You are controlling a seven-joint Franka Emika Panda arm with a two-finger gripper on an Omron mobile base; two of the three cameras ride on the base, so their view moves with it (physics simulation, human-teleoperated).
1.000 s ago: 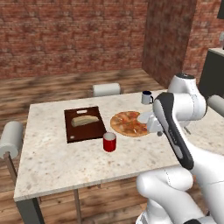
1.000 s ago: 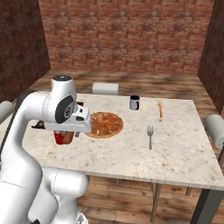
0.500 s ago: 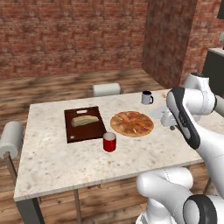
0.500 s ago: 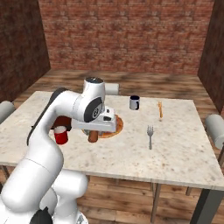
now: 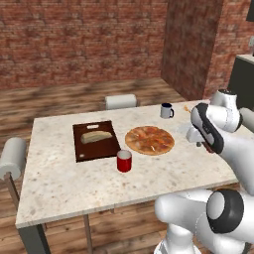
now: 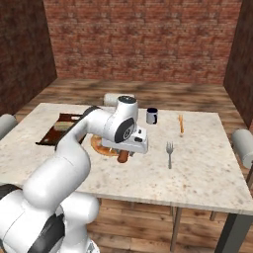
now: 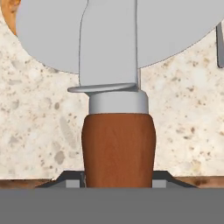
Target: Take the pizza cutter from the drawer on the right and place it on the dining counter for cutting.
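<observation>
My gripper (image 7: 118, 178) is shut on the pizza cutter (image 7: 118, 144), gripping its reddish-brown wooden handle; the silvery round blade fills the top of the hand view. In the right base view the gripper (image 6: 124, 153) hangs just above the dining counter (image 6: 207, 168), at the right edge of the pizza (image 6: 100, 147), with the cutter's handle (image 6: 122, 157) poking out below the hand. From the left base view the hand (image 5: 199, 135) is over the counter (image 5: 64, 183) to the right of the pizza (image 5: 149, 140). The drawer is out of view.
A dark cutting board with bread (image 5: 95, 140), a red cup (image 5: 124, 160) and a grey mug (image 5: 166, 110) stand on the counter. A fork (image 6: 169, 150) and a thin orange stick (image 6: 181, 123) lie to the right of the hand. Pale stools sit at the counter's sides.
The arm has shifted a little to the right over the counter, carrying the pizza cutter. The grip has not changed.
</observation>
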